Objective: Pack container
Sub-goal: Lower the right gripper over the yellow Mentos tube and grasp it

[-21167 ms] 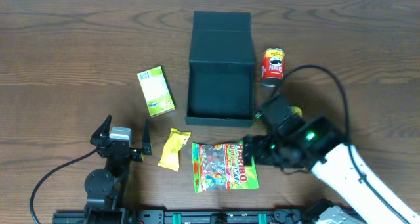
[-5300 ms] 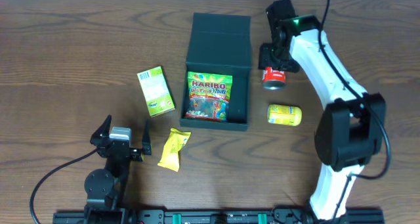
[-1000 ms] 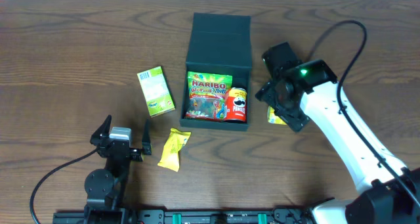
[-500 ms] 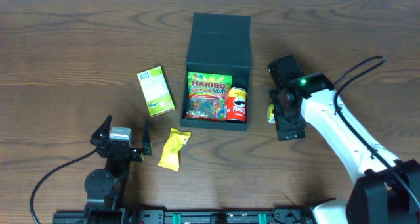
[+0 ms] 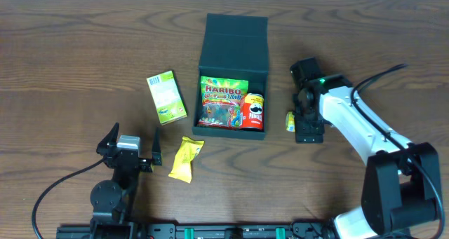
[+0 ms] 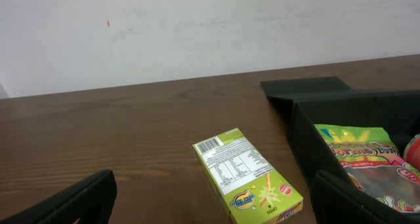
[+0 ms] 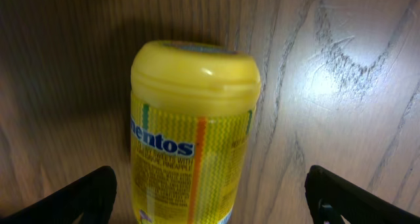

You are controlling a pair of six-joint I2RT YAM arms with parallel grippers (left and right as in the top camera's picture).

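The container (image 5: 235, 41), a dark green box with its lid flapped back, holds a Haribo bag (image 5: 223, 102) and a red Pringles can (image 5: 253, 111). Right of it lies a yellow Mentos bottle (image 5: 289, 121), mostly hidden under my right gripper (image 5: 306, 124). The right wrist view shows the bottle (image 7: 190, 132) lying between the open fingers, nearer the left one and touching neither. My left gripper (image 5: 135, 144) rests open at the front left, empty. Its wrist view shows the container's wall (image 6: 308, 129).
A light-green carton (image 5: 166, 97) lies left of the container, also in the left wrist view (image 6: 246, 175). A small yellow packet (image 5: 186, 158) lies in front of it, near the left arm. The right arm's cable loops over the table's right side.
My right gripper has swung from beside the container down over the Mentos bottle and turned to straddle it, jaws still open. The left arm has not moved.
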